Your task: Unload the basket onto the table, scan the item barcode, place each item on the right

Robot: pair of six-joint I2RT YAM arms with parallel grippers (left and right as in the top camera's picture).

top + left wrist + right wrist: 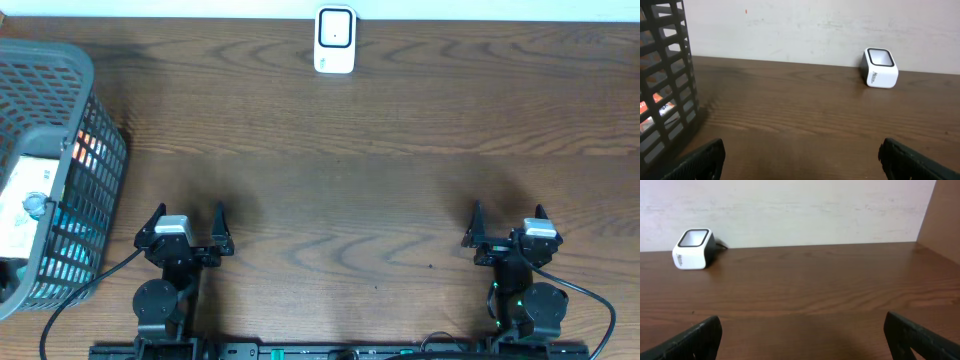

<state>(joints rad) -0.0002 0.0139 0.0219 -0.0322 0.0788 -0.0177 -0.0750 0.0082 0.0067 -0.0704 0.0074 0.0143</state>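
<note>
From above, a grey mesh basket stands at the table's left edge and holds the packaged items. A white scanner sits at the far edge in the middle. The left gripper and right gripper rest near the front, well apart, both with jaws spread wide and holding nothing. The left wrist view shows its fingers parted, with the basket at the left and the scanner far right. The right wrist view shows its parted fingers and the scanner far left.
</note>
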